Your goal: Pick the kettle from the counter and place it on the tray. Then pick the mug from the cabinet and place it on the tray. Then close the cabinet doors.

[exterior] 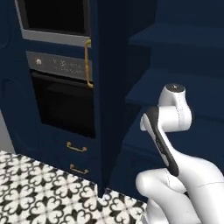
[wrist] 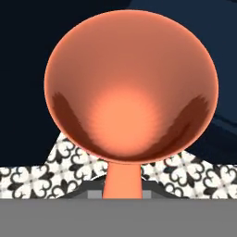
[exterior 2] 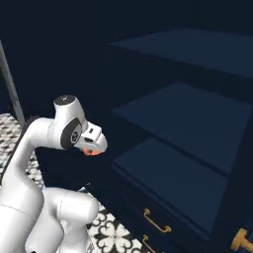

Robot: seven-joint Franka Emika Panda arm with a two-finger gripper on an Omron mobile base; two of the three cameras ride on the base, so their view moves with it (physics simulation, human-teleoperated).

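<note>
Arm (exterior: pixel 183 175) was glossy white throughout, built of rounded, tubular link shells with smooth bulging housings at the joints. A dark, near-black band ran lengthwise along one link in the left base view, curving like an inlaid strip between white shells. The uppermost joint end carried a round dark grey cap (exterior: pixel 174 87), slightly domed, with a small lighter mark at its centre. In the right base view a circular dark grey disc sat flush in the side of the wrist housing (exterior 2: pixel 72 132), ringed by white. The hand block beyond it was boxy, white with pale grey faces. No cables or screws were discernible.
</note>
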